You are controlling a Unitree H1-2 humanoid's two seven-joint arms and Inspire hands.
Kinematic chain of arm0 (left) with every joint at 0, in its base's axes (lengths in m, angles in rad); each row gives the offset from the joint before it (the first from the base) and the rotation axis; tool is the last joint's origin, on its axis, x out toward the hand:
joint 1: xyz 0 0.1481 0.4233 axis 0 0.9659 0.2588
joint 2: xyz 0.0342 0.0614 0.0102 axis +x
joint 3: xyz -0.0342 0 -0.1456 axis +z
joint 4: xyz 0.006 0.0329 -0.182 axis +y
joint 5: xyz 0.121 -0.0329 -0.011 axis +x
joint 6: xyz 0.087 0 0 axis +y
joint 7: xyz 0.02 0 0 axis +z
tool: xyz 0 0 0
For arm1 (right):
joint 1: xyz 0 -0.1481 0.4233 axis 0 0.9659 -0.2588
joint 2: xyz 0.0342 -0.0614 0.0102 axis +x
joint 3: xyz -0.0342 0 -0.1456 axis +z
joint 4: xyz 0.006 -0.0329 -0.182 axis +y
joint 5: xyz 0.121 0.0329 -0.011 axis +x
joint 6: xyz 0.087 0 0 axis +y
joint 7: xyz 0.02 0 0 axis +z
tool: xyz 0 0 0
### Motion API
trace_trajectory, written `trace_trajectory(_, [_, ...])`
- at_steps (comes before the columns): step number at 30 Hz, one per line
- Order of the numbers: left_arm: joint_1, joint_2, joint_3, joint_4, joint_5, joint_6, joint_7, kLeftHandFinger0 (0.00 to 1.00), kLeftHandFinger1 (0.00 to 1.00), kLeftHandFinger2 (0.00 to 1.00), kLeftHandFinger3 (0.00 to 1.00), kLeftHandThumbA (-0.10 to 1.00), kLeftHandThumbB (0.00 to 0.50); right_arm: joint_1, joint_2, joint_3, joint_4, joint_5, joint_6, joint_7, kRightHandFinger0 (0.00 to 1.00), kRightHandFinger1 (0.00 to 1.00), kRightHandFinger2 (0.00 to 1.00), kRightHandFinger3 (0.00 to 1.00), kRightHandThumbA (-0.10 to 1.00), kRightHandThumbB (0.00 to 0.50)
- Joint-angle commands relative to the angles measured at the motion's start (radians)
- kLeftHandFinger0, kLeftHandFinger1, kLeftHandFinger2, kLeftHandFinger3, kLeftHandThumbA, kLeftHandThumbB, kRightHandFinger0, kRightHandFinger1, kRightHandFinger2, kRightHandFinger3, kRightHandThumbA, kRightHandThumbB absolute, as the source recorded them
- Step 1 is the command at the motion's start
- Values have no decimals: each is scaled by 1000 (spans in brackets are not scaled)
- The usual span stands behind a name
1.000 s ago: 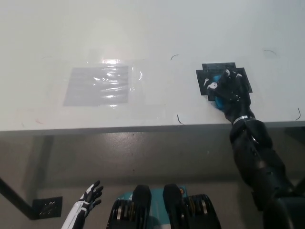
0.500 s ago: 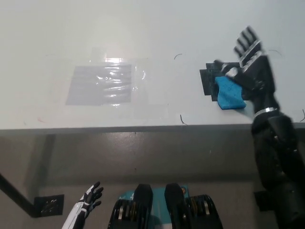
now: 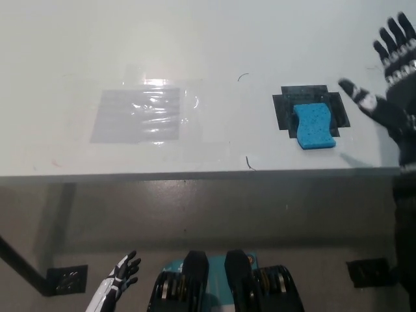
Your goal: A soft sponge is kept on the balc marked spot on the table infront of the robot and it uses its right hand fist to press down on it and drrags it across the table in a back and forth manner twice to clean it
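The sponge lies on the black mark near the tabletop's front edge, unobstructed; a taped clear sheet lies well apart. The right hand, open and empty, has lifted off the sponge toward the right edge. The left hand rests open below.

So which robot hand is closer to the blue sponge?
The right. The black right hand is open just to the right of the blue sponge, not touching it. The white left hand hangs far away, below the table edge at lower left.
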Motion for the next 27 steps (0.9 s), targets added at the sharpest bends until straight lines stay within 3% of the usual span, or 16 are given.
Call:
trace_trajectory(1, [-53,29,-7,-21,11,-15,-12,1000,1000,1000,1000,1000,432,234,-53,82,-973,52,99,11,1000,1000,1000,1000,1000,425])
trace_trajectory(6, [-56,24,-7,-21,0,-24,-19,1000,1000,1000,1000,1000,426,568,27,197,-930,-50,-38,88,1000,1000,1000,1000,1000,399])
trace_trajectory(9, [-43,11,-12,-4,-6,-50,-22,1000,1000,1000,1000,1000,429,682,-10,217,-817,-14,-79,123,1000,1000,1000,1000,1000,381])
trace_trajectory(12, [-45,14,-5,-2,-16,-54,-22,1000,1000,1000,1000,1000,437,742,-22,219,-634,-43,-128,140,1000,1000,1000,1000,1000,298])
trace_trajectory(13, [-46,15,-5,-2,-14,-54,-21,1000,1000,1000,1000,1000,437,746,-22,219,-592,-42,-128,137,1000,1000,1000,1000,1000,292])
trace_trajectory(16, [-52,11,-10,1,-6,-52,-17,1000,1000,1000,1000,1000,442,732,-17,212,-440,-32,-134,121,1000,1000,1000,1000,1000,307])
trace_trajectory(18, [-58,10,-11,-4,-2,-45,-15,1000,1000,1000,1000,1000,434,699,-12,205,-329,6,-118,121,1000,1000,1000,1000,1000,346])
trace_trajectory(19, [-61,10,-10,-5,-6,-43,-16,1000,1000,1000,1000,1000,423,689,-5,200,-301,2,-105,111,1000,1000,1000,1000,1000,243])
trace_trajectory(20, [-63,10,-9,-7,-6,-42,-12,1000,1000,1000,1000,1000,423,674,9,194,-255,-9,-73,90,1000,1000,1000,1000,1000,338])
trace_trajectory(21, [-69,10,-8,-8,-6,-41,-8,1000,1000,1000,1000,1000,421,653,17,188,-211,-35,-58,68,1000,1000,1000,1000,1000,338])
trace_trajectory(22, [-71,11,-7,-9,-8,-40,-9,1000,1000,1000,1000,1000,412,644,18,186,-187,-73,-59,52,1000,1000,1000,1000,1000,255])
trace_trajectory(24, [-78,13,-6,-11,-11,-39,-12,1000,1000,1000,1000,1000,408,613,26,185,-99,-176,-41,-3,1000,1000,1000,1000,1000,155])
trace_trajectory(26, [-89,12,-5,-12,-7,-32,-7,1000,1000,1000,1000,1000,408,590,28,187,-54,-187,-11,-15,1000,1000,1000,1000,1000,116])
trace_trajectory(27, [-91,11,-5,-10,-7,-31,-6,1000,1000,1000,1000,1000,418,582,25,193,-25,-189,-5,-9,1000,1000,1000,1000,1000,128])
